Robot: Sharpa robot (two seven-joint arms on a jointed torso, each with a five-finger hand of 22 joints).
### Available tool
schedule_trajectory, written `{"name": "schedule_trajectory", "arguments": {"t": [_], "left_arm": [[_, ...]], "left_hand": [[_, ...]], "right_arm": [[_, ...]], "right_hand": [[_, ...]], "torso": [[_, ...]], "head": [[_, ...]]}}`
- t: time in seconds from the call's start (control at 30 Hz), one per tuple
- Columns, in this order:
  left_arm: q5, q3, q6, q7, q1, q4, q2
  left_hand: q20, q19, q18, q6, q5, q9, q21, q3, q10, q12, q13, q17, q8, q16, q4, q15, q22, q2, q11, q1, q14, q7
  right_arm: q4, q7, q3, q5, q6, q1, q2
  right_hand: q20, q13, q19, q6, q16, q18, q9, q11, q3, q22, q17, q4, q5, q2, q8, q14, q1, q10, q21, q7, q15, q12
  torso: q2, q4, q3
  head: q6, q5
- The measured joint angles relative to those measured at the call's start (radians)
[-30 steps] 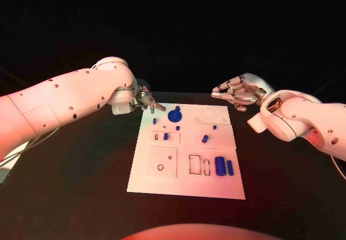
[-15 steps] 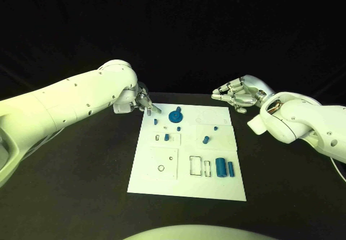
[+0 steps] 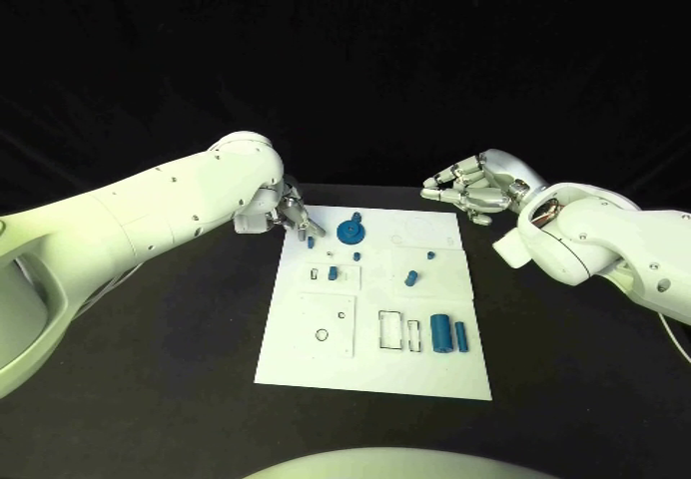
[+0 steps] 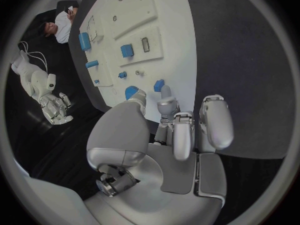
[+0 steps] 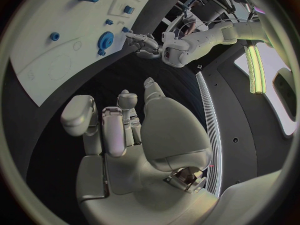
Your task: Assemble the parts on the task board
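Parts lie just beside the left robot hand (image 3: 293, 217): its fingertips (image 4: 166, 105) sit at the task board's (image 3: 432, 367) far left corner, just above a small blue peg (image 4: 159, 85), not touching it. The right robot hand (image 3: 472, 186) hangs off the board's far right corner, fingers curled in on nothing (well apart from every part). A blue gear (image 3: 350, 233) and a blue cylinder (image 3: 440, 332) stand on the white board, mid-surface (image 3: 159, 339).
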Motion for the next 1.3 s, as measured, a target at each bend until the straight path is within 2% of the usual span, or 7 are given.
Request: {"name": "schedule_trajectory", "arguments": {"t": [0.13,0.73,0.87,1.3], "left_arm": [[-0.003,-0.001,0.010,0.000,-0.003,-0.008,0.007],[-0.019,-0.001,0.006,-0.006,-0.005,-0.018,0.015],[-0.020,-0.001,-0.001,-0.008,-0.005,-0.021,0.018],[-0.019,-0.001,0.000,-0.020,-0.012,-0.037,0.035]], "left_hand": [[0.000,0.000,0.000,0.004,0.000,0.002,0.004,0.000,0.004,0.000,0.004,0.000,0.005,0.000,0.000,0.000,0.004,0.009,-0.004,0.009,0.000,-0.004],[-0.004,0.004,0.000,0.007,0.000,0.008,0.004,0.000,0.007,0.006,0.006,0.000,0.015,0.000,0.000,-0.007,0.009,0.034,-0.007,0.047,0.000,-0.007],[-0.004,0.003,0.000,0.007,0.000,0.013,0.004,0.009,0.010,0.006,0.006,0.000,0.022,0.000,-0.009,-0.007,0.011,0.048,-0.011,0.072,0.000,-0.007],[-0.004,0.003,0.000,0.007,0.000,0.018,0.009,0.013,0.011,0.006,0.006,0.000,0.033,0.000,-0.013,-0.007,0.013,0.034,-0.011,0.097,0.000,-0.007]], "right_arm": [[-0.001,0.000,0.000,-0.001,0.000,0.000,0.001],[-0.001,-0.003,0.000,-0.002,0.002,0.000,0.002],[-0.001,-0.003,0.000,-0.002,0.003,0.000,0.002],[0.001,-0.003,0.000,0.000,0.005,0.000,0.002]], "right_hand": [[0.000,0.000,0.000,0.000,0.000,0.000,0.000,0.000,-0.002,0.000,0.000,-0.002,0.000,0.008,0.000,0.000,0.012,0.000,0.000,0.000,0.000,0.000],[0.000,0.000,0.000,0.000,0.000,0.000,0.000,0.000,-0.001,0.000,0.001,-0.007,0.000,0.008,0.000,0.000,0.021,0.000,0.000,0.000,0.000,0.000],[0.000,-0.001,0.000,0.000,0.000,0.000,0.000,0.000,-0.001,0.000,0.001,-0.007,0.000,0.008,0.000,0.000,0.021,0.000,0.000,0.000,0.000,0.000],[0.000,-0.001,0.000,0.000,0.000,0.000,0.000,0.000,-0.001,0.000,0.001,-0.007,0.000,0.008,0.000,0.000,0.021,0.000,0.000,0.000,0.000,0.000]], "torso": [[-0.001,-0.0001,0.0001],[-0.001,0.0000,0.0007],[-0.001,0.0000,0.0009],[-0.001,0.0001,0.0008]], "head": [[-0.002,0.001],[-0.006,-0.001],[-0.007,-0.003],[-0.014,-0.006]]}}
